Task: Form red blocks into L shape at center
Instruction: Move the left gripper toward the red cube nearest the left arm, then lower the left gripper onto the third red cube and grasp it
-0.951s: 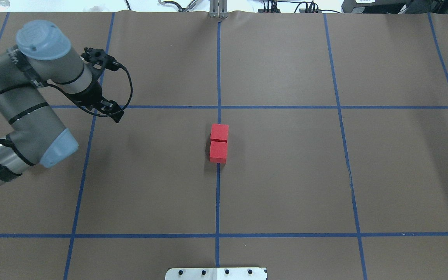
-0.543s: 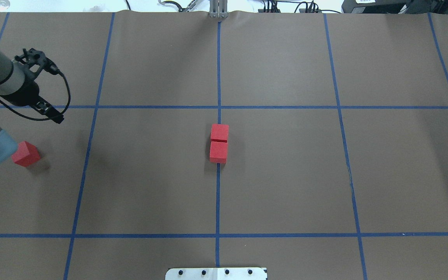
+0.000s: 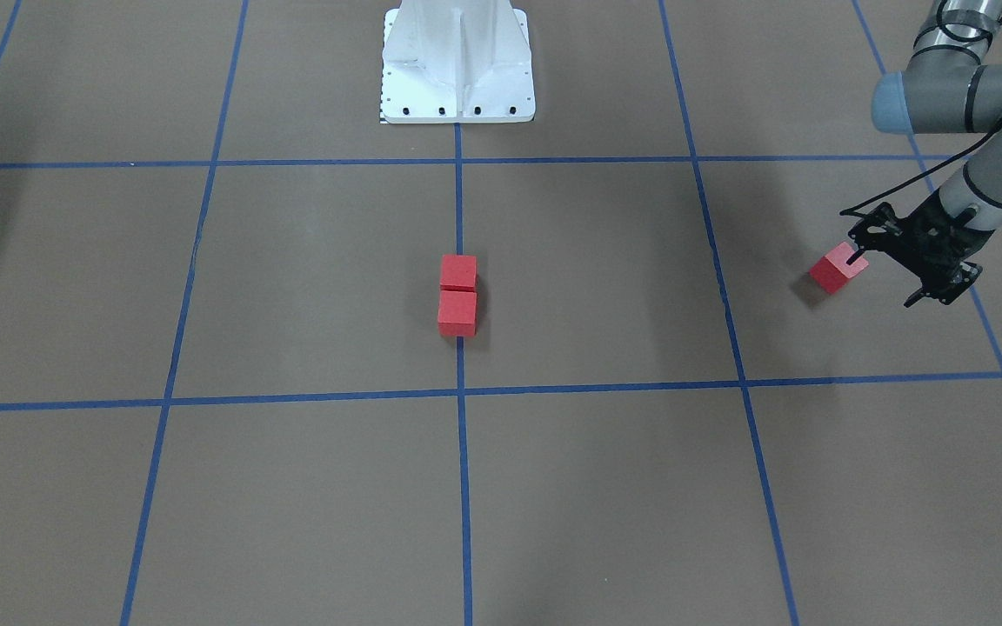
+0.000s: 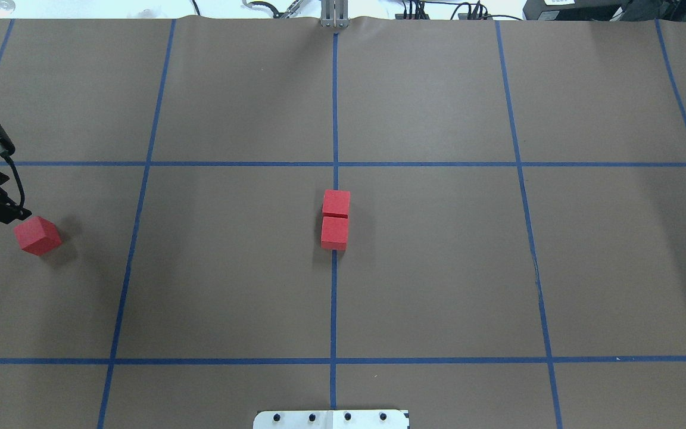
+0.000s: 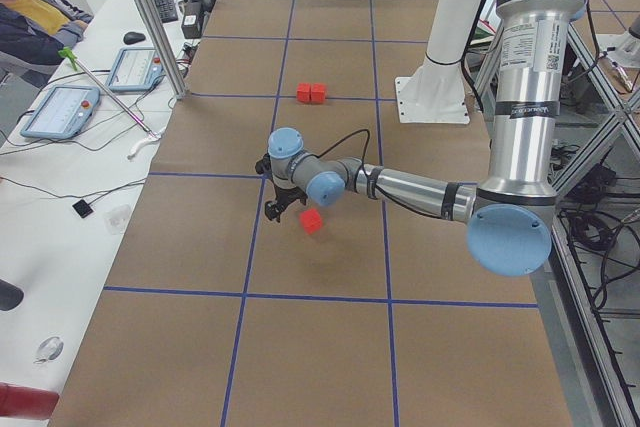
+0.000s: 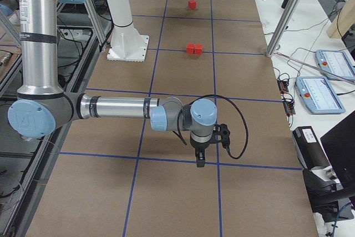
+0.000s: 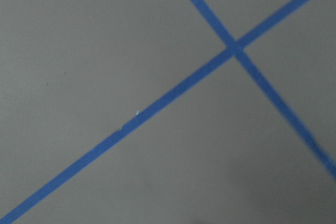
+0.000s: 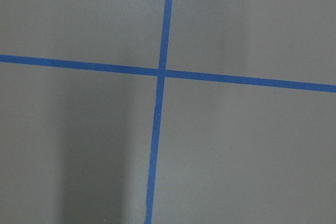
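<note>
Two red blocks (image 4: 336,204) (image 4: 334,232) lie touching in a line on the middle tape line (image 4: 334,298) at the center; they also show in the front view (image 3: 457,272) (image 3: 457,313). The third red block (image 4: 37,235) lies alone at the table's far left, turned askew (image 3: 837,271) (image 5: 312,221). My left gripper (image 4: 16,215) hangs close beside it (image 3: 856,250). It is open, and not gripping the block. My right gripper (image 6: 200,158) hangs low over the table's right end; its state is unclear. Both wrist views show only tape.
The white robot base plate (image 4: 331,419) stands at the table's near middle (image 3: 457,61). A seated operator (image 5: 30,17), tablets (image 5: 60,112) and an aluminium post (image 5: 150,17) are beyond the far edge. My right arm (image 6: 116,106) stretches low over the right squares.
My left arm has swung left, so only its gripper shows at the overhead view's left edge, beside the third block it had hidden. The two center blocks have not moved.
</note>
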### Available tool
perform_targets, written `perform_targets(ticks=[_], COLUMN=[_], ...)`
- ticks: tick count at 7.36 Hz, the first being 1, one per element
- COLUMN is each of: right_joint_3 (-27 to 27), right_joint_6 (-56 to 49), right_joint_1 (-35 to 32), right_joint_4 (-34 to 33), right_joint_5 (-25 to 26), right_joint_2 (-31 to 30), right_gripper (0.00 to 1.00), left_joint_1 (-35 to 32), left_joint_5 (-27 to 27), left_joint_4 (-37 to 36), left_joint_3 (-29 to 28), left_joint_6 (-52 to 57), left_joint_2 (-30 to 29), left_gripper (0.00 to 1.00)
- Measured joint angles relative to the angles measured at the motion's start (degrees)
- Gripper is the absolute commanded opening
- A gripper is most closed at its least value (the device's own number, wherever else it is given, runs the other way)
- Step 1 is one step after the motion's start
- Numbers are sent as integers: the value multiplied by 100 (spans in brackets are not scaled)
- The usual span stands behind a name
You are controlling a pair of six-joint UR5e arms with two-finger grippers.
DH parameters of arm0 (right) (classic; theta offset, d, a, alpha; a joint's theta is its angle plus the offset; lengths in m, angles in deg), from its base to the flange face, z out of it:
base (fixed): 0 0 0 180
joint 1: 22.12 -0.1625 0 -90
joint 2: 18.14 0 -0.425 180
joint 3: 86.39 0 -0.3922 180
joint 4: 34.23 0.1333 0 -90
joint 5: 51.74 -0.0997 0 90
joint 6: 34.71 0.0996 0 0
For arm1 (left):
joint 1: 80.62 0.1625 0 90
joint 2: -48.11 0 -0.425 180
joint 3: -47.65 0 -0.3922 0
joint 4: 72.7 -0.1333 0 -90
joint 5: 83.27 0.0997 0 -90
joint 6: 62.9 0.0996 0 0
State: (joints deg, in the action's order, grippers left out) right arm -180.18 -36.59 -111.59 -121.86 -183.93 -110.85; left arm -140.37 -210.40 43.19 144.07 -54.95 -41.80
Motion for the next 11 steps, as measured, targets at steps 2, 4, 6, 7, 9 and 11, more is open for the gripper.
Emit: perform_targets(ticks=[2,4,6,7,9,11], right_joint_3=[-6,-7,-10,-11,-11,-9], right_joint_6=[3,3,-10,-19,-26,-25], right_joint_1=[0,0,0,-1,-2,0], right_joint_4=[2,8,9,9,9,9], right_joint_5=[0,0,0,0,0,0], right_joint_2=[23,34,40,42,42,42], right_gripper=[99,99,99,99,99,99], left_joint_1=[41,269,607,672,712,761], left_joint_5=[-50,-42,111,167,208,214], left_joint_4=[422,862,1164,1217,1239,1240], left_joint_3=[9,-17,-45,-73,-114,-124], left_joint_6=[99,-72,-422,-466,-478,-475], left_joint_2=[209,316,361,373,445,532], left_gripper=[99,99,99,99,98,91])
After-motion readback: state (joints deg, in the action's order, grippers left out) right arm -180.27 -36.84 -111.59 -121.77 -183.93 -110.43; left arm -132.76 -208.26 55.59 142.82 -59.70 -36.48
